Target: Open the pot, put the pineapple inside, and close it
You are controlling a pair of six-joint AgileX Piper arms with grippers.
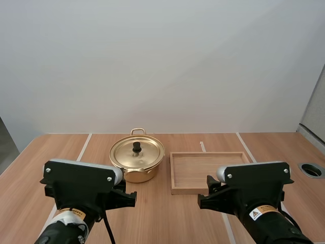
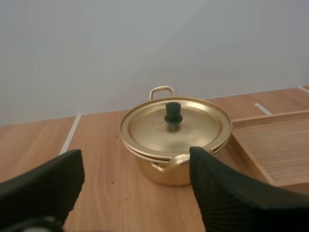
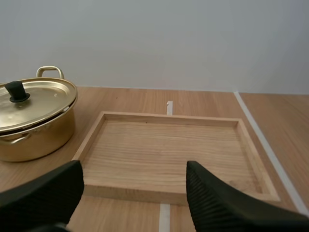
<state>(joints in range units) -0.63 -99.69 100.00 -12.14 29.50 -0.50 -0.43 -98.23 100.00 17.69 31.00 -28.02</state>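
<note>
A gold pot (image 1: 137,161) stands mid-table with its lid (image 1: 137,152) on, a black knob (image 1: 136,147) at the lid's centre. From the left wrist the pot (image 2: 176,140) sits just ahead, lid (image 2: 176,124) seated and knob (image 2: 173,112) upright. My left gripper (image 2: 135,186) is open, short of the pot's near handle, with nothing between its fingers (image 2: 227,193). My right gripper (image 3: 135,195) is open too, at the near edge of the wooden tray (image 3: 169,145), and the pot (image 3: 34,121) stands beside that tray. Both arms' wrists (image 1: 84,185) (image 1: 249,185) hang low at the table's front.
The wooden tray (image 1: 210,170) lies flat to the right of the pot, nearly touching it. White tape lines (image 1: 84,147) cross the wooden tabletop. A round grommet hole (image 1: 311,170) is set in the table at the far right edge.
</note>
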